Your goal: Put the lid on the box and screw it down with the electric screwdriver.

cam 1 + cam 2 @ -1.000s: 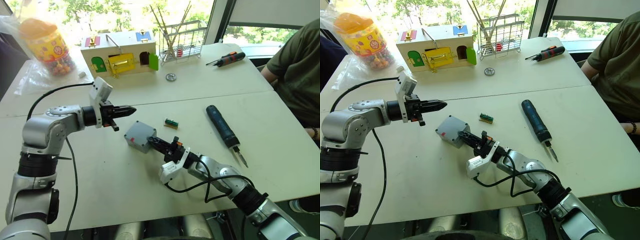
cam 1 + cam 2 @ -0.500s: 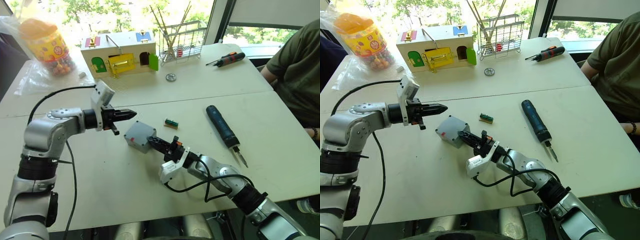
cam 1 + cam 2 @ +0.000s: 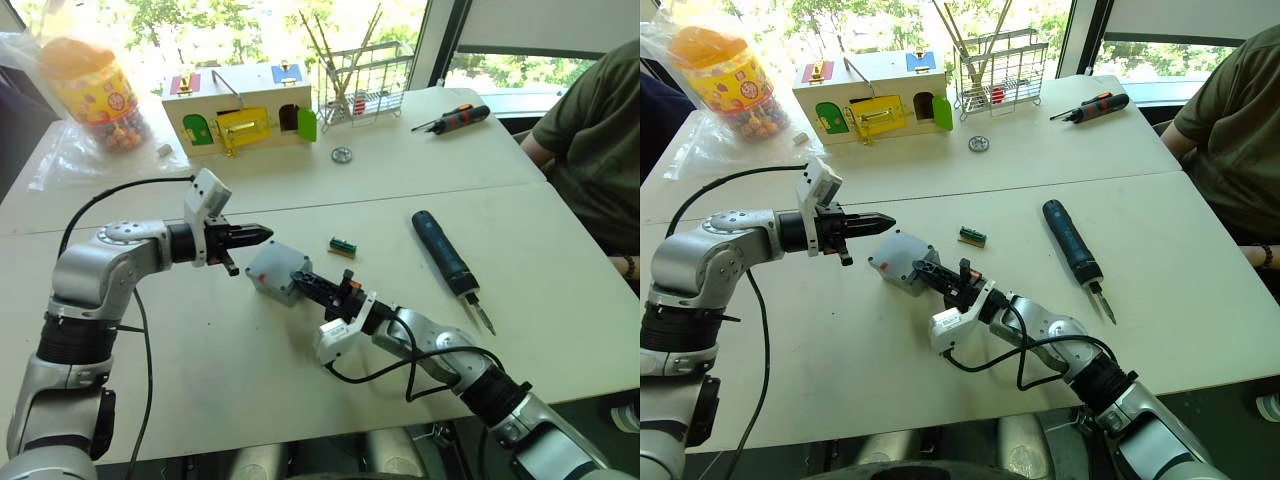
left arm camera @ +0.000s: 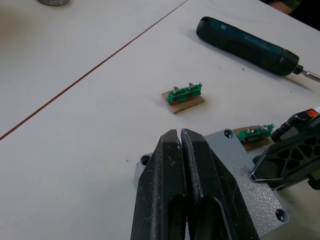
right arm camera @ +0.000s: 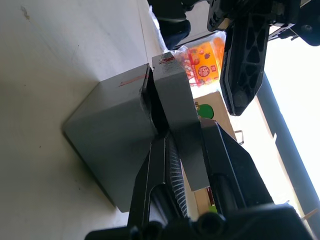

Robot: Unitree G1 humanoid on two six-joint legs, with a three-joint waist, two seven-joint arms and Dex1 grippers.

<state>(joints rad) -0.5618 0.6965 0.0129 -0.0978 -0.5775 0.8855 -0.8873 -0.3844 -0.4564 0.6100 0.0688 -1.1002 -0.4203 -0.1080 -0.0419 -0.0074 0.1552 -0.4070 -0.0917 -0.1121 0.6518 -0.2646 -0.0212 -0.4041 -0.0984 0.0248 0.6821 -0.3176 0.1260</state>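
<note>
Box (image 3: pixel 277 271), red side mark, no legible writing

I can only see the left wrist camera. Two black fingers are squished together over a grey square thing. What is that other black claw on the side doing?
Observer: That is the right gripper. It is clamped on the lid, with one finger in the gap between the lid and the box.
Operator: Is there another screwdriver?
Observer: Yes, a black-and-orange hand screwdriver lies beyond the electric screwdriver.
Operator: Any toys?
Observer: A colourful wooden latch box stands at the far side, near a jar with an orange lid.
</note>
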